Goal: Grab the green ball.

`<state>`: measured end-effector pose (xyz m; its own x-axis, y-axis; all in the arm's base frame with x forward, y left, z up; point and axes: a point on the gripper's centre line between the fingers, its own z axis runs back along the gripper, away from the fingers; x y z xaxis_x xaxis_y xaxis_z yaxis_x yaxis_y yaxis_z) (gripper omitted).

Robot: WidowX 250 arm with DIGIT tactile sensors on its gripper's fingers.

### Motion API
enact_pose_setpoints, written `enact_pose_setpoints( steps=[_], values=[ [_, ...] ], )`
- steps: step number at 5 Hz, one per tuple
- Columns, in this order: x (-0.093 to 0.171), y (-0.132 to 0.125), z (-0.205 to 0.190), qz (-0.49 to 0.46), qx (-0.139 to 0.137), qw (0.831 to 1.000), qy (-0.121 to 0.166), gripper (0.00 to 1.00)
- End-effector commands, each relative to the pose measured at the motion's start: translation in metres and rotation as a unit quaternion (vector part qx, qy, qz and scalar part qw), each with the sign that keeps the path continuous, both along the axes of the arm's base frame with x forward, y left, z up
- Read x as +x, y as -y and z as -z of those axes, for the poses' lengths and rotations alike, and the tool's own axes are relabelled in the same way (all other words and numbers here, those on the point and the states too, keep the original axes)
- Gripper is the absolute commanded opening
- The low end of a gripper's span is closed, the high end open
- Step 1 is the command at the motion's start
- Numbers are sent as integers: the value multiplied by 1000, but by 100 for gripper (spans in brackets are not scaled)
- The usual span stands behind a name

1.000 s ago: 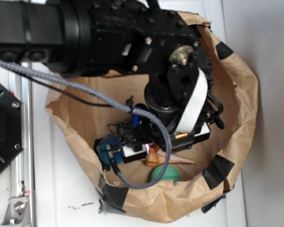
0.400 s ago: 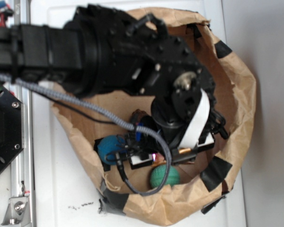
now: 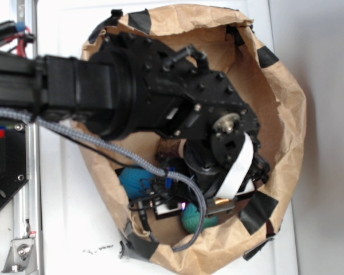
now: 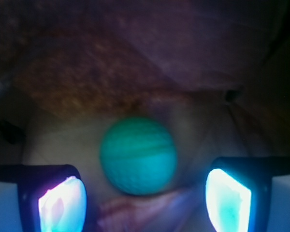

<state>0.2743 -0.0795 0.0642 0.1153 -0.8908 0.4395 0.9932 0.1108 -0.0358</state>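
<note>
Down inside a rolled-down brown paper bag [image 3: 286,114] patched with black tape, the gripper [image 4: 145,198] hangs with its two fingers spread wide, and nothing is held between them. In the wrist view the green ball [image 4: 138,155] sits on the bag's floor just ahead of the gap, a little left of the midline, apart from both glowing pads [image 4: 63,203]; it looks teal under that light, but its finely dimpled skin shows. From the exterior view much of the ball [image 3: 190,217] shows under the wrist housing, at the near end of the bag, close against the crumpled wall. A second, bluer ball [image 3: 135,179] lies to the left of it, partly covered by wiring, and a dark brown object [image 3: 167,150] sits farther in; what it is cannot be told. The braided cable [image 3: 103,146] loops across the bag's mouth and droops beside the green ball. The wide opening seems chosen so the fingers can straddle the ball with room to spare, and the steep downward reach follows from the bag's high walls. My judgement is that the approach is nearly done: a short advance should bring the ball between the pads before closing. Because it rests free on the paper, a glancing touch could set it rolling.
</note>
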Motion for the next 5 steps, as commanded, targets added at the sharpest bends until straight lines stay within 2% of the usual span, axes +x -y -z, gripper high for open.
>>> enact_pose_setpoints(
  steps=[1, 2, 3, 4, 5],
  values=[
    [-2, 24, -2, 34, 10, 999, 32, 100],
    [-1, 32, 12, 41, 1, 999, 21, 100],
    [-21, 48, 34, 59, -5, 998, -10, 100],
    [-16, 42, 30, 41, -21, 999, -8, 0],
    [-13, 35, 21, 30, -37, 999, 2, 0]
  ],
)
